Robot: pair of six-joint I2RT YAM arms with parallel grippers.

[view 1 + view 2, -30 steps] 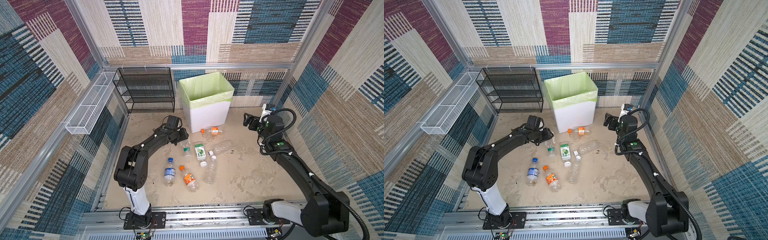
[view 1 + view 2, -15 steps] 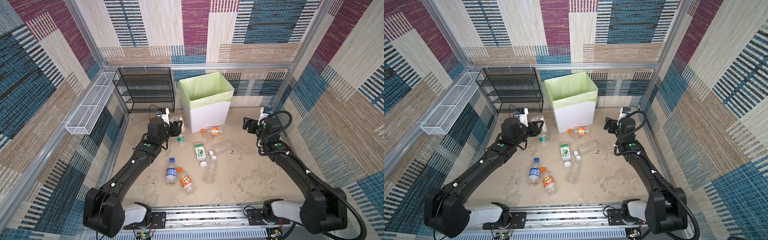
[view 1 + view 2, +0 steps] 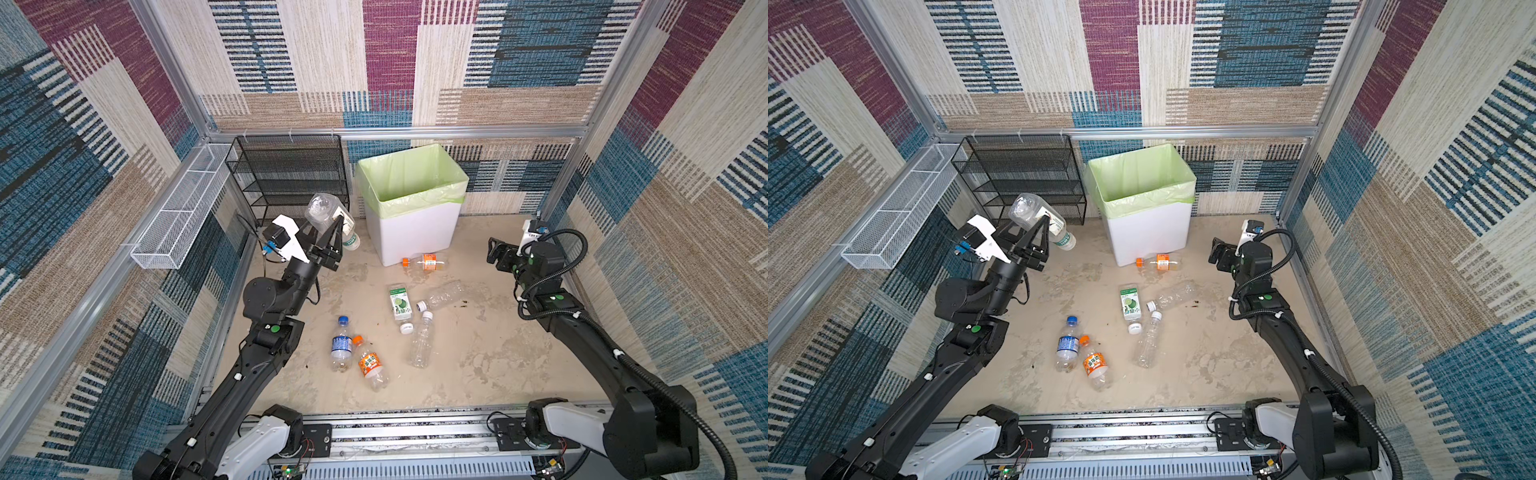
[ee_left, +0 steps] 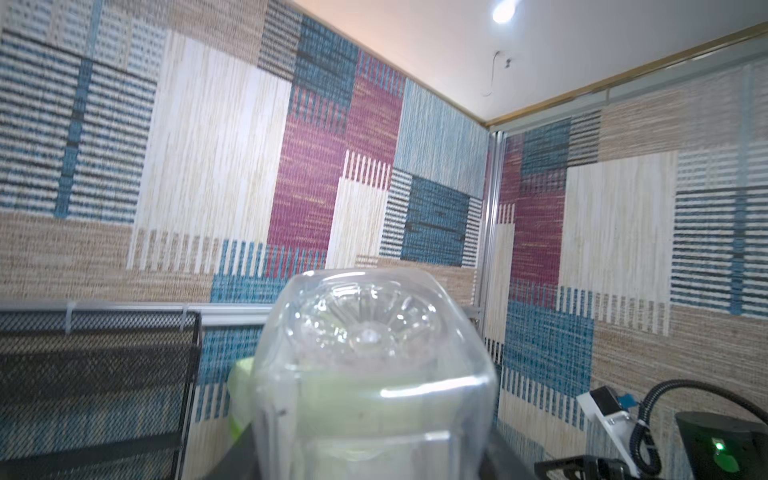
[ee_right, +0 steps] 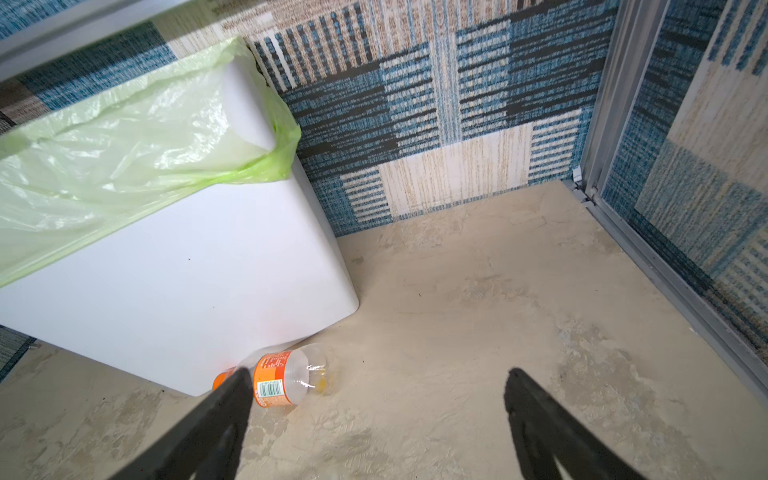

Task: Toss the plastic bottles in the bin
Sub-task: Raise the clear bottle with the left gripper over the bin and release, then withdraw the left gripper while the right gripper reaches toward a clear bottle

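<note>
left gripper [image 3: 326,224] pinching clear bottle [image 3: 321,207], base past the tips; wrist view hides its fingers. right gripper [image 5: 376,374] spread, empty; orange-label bottle [image 5: 282,384] beyond one fingertip, cap part-covered, just beside bin [image 5: 187,270].

Rack [image 3: 291,174] stands left of bin [image 3: 415,237]; bottles [image 3: 423,345] lie before it.

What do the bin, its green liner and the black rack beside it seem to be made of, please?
The bin looks like smooth white moulded plastic: even matte walls, rounded corners. Its liner seems thin translucent plastic film: pale green, crinkled, folded over the rim. The rack is probably black-coated metal mesh: a fine see-through weave on thin straight frames.
</note>
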